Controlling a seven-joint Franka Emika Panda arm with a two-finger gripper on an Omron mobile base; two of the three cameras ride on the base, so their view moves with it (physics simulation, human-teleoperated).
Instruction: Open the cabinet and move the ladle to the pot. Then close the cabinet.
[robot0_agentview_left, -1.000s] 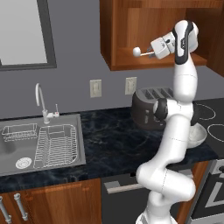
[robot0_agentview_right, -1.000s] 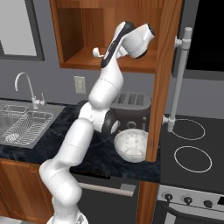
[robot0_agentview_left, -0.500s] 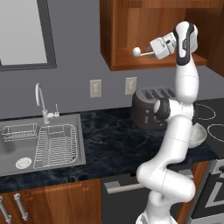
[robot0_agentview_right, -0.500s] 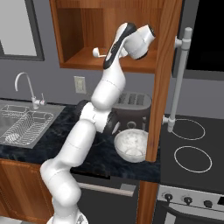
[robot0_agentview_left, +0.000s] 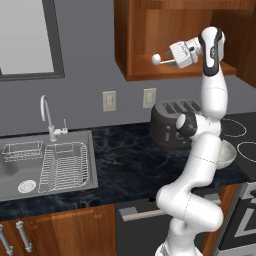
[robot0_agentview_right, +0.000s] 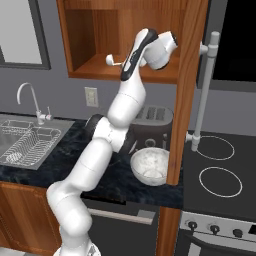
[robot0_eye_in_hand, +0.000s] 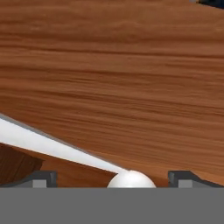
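Note:
The reddish-brown cabinet (robot0_agentview_left: 150, 35) stands open, and its door (robot0_agentview_right: 187, 75) with the long silver handle (robot0_agentview_right: 205, 90) swings out to the right. My gripper (robot0_agentview_left: 167, 61) (robot0_agentview_right: 122, 62) reaches in above the shelf. The ladle's small whitish end (robot0_agentview_left: 156, 59) (robot0_agentview_right: 109, 60) juts out past the fingers. In the hand view that rounded end (robot0_eye_in_hand: 131, 179) sits between the two fingertips (robot0_eye_in_hand: 43, 177), which stand wide apart and clear of it. The pale rod handle (robot0_eye_in_hand: 52, 146) runs off to the left. My gripper (robot0_eye_in_hand: 113, 177) is open. The pot is out of view.
A white speckled bowl (robot0_agentview_right: 150, 165) (robot0_agentview_left: 227, 155) sits on the dark counter below the cabinet, in front of a toaster (robot0_agentview_left: 172, 122). The stove's burners (robot0_agentview_right: 217, 165) lie to the right. The sink with its rack (robot0_agentview_left: 62, 167) and tap (robot0_agentview_left: 47, 117) is at the left.
The hand has tilted and shifted a little, but the ladle stays at the same spot inside the cabinet.

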